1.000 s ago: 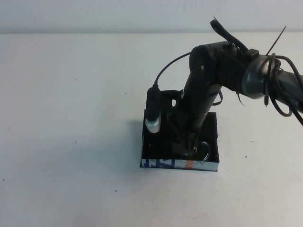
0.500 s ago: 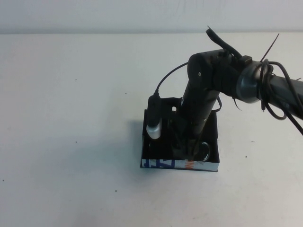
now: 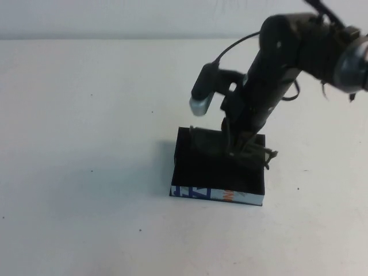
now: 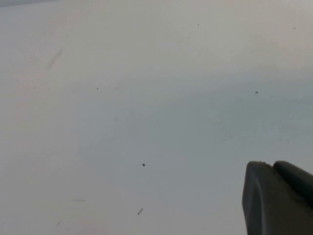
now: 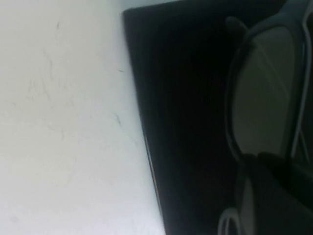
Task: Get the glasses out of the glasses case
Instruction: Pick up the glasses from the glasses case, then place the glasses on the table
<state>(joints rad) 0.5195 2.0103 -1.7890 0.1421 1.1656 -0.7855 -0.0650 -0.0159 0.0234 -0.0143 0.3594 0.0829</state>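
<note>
Right pincer [image 3: 246, 148] closed on the glasses [image 3: 230, 144], holding them lifted just above the glasses case [image 3: 218, 172], which sits on the white desk [image 3: 86, 144]. Lens and frame show at the right side of the right wrist view. Left pincer [image 4: 279, 200] over bare desk; closed.

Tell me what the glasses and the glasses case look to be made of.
Glasses: likely black plastic frame, smooth, faintly tinted lenses; held by the right hand above the case. Glasses case: probably matte black card, one printed white side. Left hand lies away over bare table.
</note>
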